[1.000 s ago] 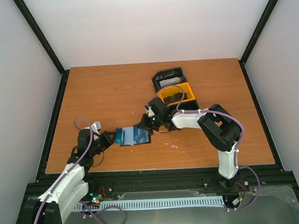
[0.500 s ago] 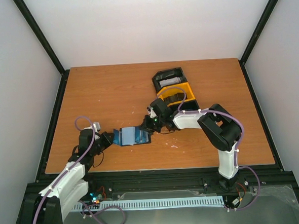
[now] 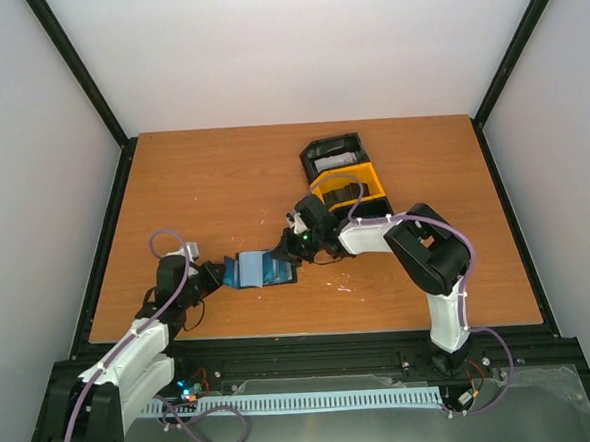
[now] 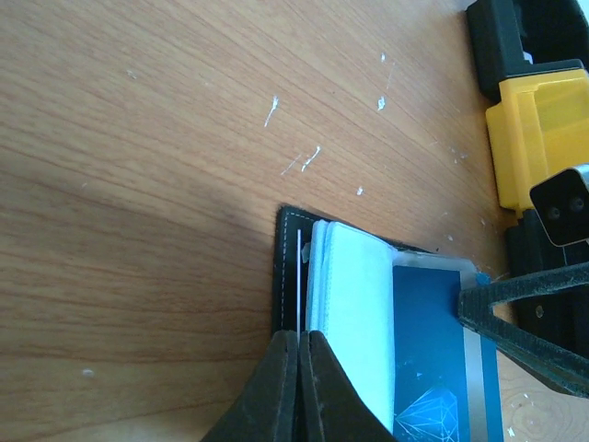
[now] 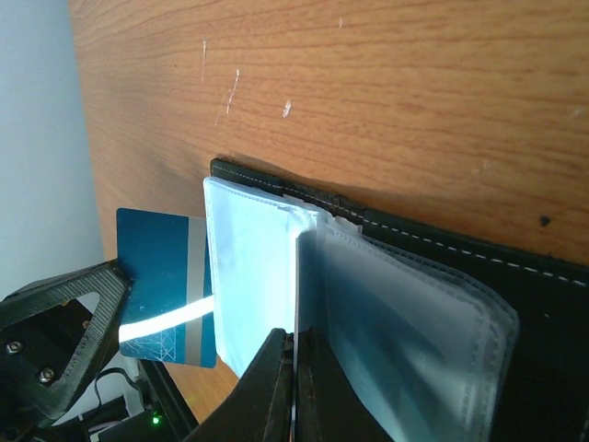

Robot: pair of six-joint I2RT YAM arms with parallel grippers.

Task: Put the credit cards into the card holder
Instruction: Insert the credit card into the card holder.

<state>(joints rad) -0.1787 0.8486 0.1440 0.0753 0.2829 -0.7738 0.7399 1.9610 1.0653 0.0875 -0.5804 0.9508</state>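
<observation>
- Black fingers of the left gripper [image 4: 299,343] are squeezed tight on the blue credit card [image 5: 161,276]. From its own camera only a thin pale edge shows between them.
- Since a second ago this gripper has shifted a little toward 9 o'clock, and no less blue sticks out. I think the card is partway in and needs more pushing.
- Right gripper [image 5: 294,354], at 3 o'clock from the card, is pinched shut on the edge of a clear pocket [image 5: 400,313], holding the card holder [image 5: 543,304] open. It has hardly moved.
- Between the two grippers, the card's way in looks free to me.
- Holder lies on the wooden table [image 3: 202,177] near the 6 o'clock edge, so there is little room there.
- Black-and-yellow tray [image 3: 371,179] sits close at 1 o'clock, and open wood lies toward 10 o'clock.
</observation>
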